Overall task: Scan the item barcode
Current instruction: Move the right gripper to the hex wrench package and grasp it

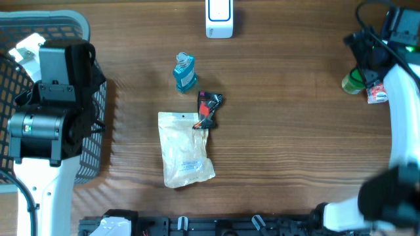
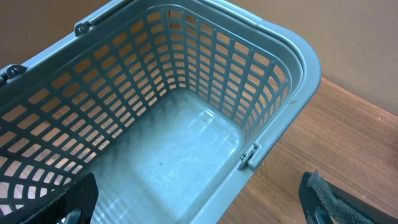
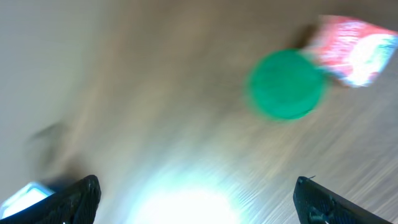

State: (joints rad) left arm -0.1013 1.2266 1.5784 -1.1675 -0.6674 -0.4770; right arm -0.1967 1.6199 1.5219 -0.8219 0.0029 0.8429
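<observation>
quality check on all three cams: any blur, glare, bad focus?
Overhead: sharp except for the motion-blurred right arm, even light, only faint shadows by the blue bottle and clear pouch. Left wrist: in focus, faint sheen on the basket floor. Right wrist: heavily blurred; green cap and red-and-white packet are smeared, with a blown-out glare patch on the table at bottom centre.

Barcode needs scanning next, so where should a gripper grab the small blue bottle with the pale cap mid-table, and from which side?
Probably the wider body of the small blue bottle, below its cap, coming straight down from above with the jaws closing across its short width. Both flanks look free; the black-and-red packet lies apart from it, nearer the robot.
</observation>
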